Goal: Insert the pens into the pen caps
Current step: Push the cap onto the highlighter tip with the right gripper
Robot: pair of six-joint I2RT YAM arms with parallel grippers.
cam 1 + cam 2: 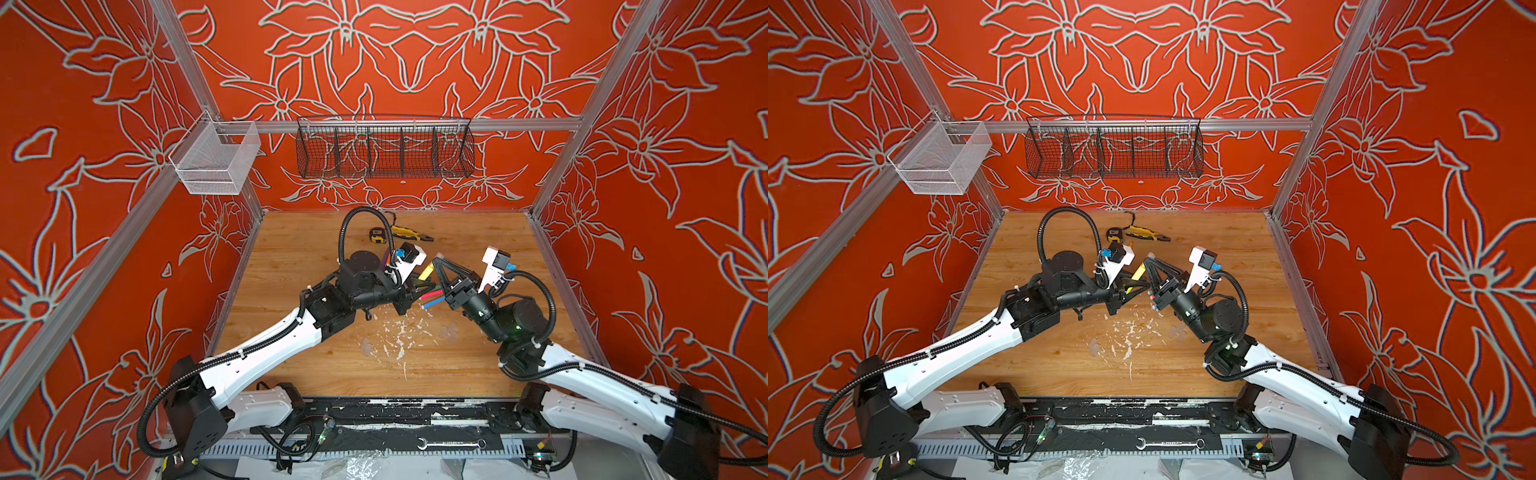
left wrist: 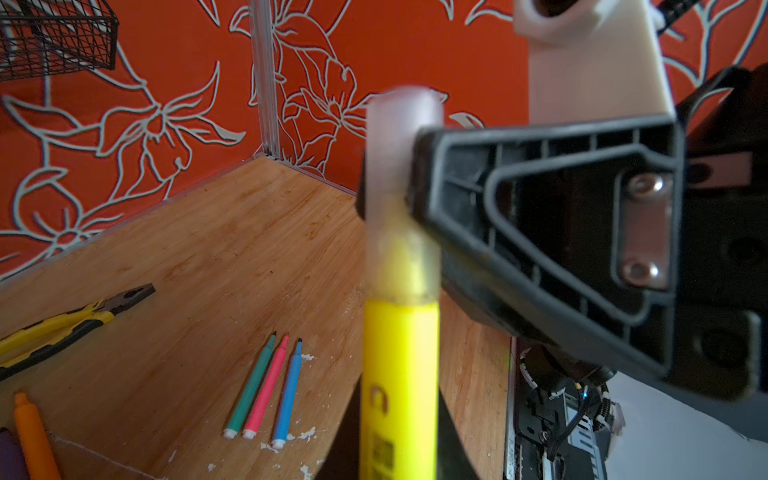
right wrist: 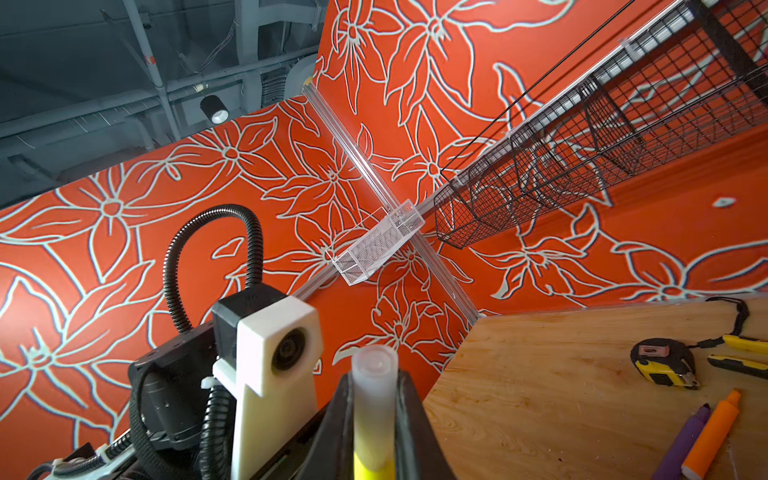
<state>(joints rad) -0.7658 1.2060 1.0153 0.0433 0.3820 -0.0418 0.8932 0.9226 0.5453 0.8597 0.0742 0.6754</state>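
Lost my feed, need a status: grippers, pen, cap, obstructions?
Left gripper shut on yellow pen. Right gripper shut on clear cap. Cap over pen tip. Nothing blocking.

We see the yellow pen raised, frosted cap over its tip; green pen, pink pen, blue pen lie parallel, uncapped; orange pen, purple pen likewise

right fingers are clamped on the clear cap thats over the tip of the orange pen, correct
Not the orange pen: the clear cap in the right fingers is over the tip of the yellow pen, as the left wrist view shows. The orange pen lies on the table.
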